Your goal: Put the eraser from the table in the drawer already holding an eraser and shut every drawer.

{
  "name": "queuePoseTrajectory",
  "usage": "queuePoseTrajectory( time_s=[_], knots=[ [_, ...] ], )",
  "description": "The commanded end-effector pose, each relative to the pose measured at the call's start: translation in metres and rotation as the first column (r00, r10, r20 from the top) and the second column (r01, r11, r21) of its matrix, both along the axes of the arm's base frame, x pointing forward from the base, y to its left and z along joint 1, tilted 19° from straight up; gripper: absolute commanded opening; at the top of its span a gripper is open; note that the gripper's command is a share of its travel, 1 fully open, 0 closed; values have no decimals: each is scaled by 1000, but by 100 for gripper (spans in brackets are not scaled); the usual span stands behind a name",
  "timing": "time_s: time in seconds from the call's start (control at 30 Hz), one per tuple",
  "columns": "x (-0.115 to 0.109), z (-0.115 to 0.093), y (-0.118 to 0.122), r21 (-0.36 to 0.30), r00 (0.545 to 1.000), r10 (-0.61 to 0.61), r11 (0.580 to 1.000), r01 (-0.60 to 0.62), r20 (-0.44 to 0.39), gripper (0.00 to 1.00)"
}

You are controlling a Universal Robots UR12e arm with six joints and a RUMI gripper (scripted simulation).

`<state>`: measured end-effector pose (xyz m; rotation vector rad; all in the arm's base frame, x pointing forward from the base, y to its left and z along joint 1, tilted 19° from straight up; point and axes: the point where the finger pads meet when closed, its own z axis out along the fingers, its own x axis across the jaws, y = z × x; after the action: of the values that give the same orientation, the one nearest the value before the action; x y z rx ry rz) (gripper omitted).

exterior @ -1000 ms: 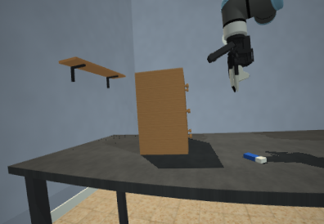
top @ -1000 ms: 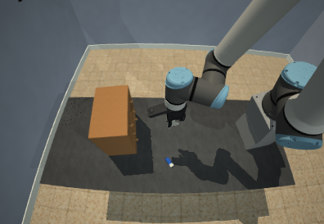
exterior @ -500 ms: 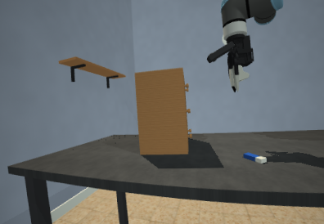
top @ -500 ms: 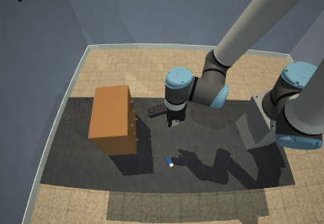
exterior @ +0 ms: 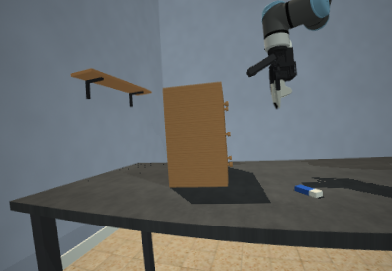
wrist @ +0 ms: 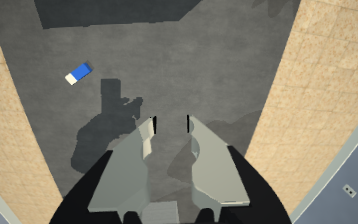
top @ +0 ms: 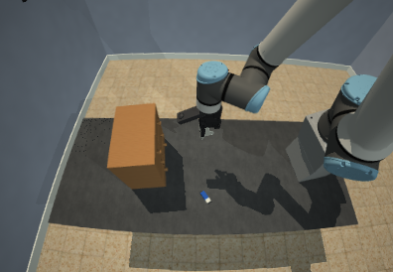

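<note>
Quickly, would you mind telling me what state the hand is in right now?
Hand: fingers set narrow with a small gap showing, holding nothing, high above the table; the eraser lies apart on it.

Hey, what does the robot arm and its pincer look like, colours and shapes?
The arm is made of thick pale grey tubes joined by dark grey elbow housings with light blue round caps. A white band sits above the black wrist block. The pincer has two flat, pale grey tapering fingers with thin dark pads at the tips. No cables or markings show.
</note>
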<state>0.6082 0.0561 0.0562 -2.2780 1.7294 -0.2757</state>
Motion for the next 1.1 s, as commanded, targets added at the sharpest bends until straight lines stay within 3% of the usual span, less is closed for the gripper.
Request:
queuePoseTrajectory(
  time_s=[0.0, 0.1, 0.77, 1.07],
  knots=[
    [10, 16, -64, 6, 1000, 5, 1000, -5, -1, 20],
    [11, 19, -75, 6, 1000, 5, 1000, -5, 0, 20],
    [16, 16, -75, 19, 999, 3, 1000, -4, 44, 20],
    [25, 10, -72, 48, 989, -1, 999, -6, 148, 20]
  ],
)
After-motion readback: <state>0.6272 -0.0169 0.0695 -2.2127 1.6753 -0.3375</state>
